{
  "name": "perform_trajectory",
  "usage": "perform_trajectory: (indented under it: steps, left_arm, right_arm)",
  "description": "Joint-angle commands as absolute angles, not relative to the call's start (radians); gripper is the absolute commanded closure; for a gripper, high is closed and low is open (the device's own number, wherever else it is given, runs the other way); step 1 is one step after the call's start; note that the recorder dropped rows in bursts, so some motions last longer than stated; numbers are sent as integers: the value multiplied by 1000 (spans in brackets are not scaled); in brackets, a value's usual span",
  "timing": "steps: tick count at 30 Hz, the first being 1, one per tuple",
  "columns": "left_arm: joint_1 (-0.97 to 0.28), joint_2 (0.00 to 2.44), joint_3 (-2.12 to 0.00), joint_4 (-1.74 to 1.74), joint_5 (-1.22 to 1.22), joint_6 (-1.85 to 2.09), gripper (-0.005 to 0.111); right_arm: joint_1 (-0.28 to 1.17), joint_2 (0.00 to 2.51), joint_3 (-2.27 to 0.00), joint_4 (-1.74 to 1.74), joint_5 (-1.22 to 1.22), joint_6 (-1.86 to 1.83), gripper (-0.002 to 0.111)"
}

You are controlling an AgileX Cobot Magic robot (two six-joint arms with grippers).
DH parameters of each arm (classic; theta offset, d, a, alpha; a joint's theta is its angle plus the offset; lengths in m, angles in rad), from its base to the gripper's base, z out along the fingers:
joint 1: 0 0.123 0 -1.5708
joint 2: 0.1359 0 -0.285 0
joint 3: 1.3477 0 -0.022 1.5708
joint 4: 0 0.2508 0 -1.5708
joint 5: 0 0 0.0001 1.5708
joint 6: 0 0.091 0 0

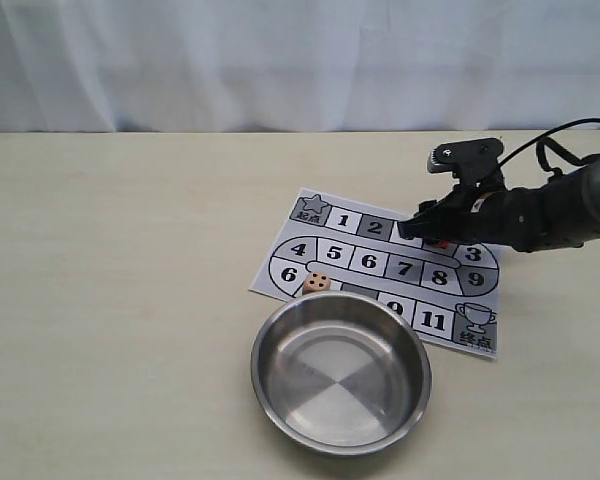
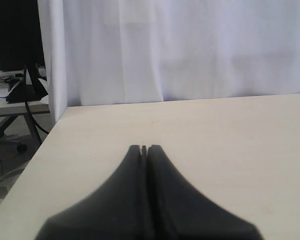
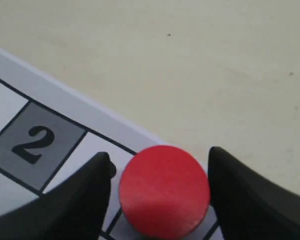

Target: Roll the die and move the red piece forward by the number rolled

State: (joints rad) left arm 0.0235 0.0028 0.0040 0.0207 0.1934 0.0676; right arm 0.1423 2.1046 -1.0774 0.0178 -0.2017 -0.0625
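My right hand [image 3: 159, 156] straddles the small red cylinder piece [image 3: 164, 187], spread apart, ready to clamp. My left hand [image 2: 144, 148] is pressed together, idle above the worktop [image 2: 215, 140].

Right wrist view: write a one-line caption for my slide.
Open right gripper flanking the red piece, next to square 2 on the game board.

Lab-like robot test bench: pale table [image 1: 110, 300], white curtain [image 1: 280, 60] (cluttered desk [image 2: 14, 106] beyond).
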Motion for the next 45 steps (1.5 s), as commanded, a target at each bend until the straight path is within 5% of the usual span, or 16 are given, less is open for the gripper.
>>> perform_trajectory:
  steps: [1, 14, 26, 45]
  left_arm:
    - [22, 0, 0, 14, 186, 62, 107]
    - [22, 0, 0, 14, 186, 62, 107]
    - [22, 0, 0, 14, 186, 62, 107]
    - [22, 0, 0, 14, 188, 62, 107]
  right_arm:
    - [143, 2067, -1075, 19, -201, -64, 44]
    - [143, 1988, -1075, 19, -164, -64, 45]
    - [143, 1802, -1075, 19, 114, -64, 104]
    - [137, 1576, -1075, 8, 815, 24, 104]
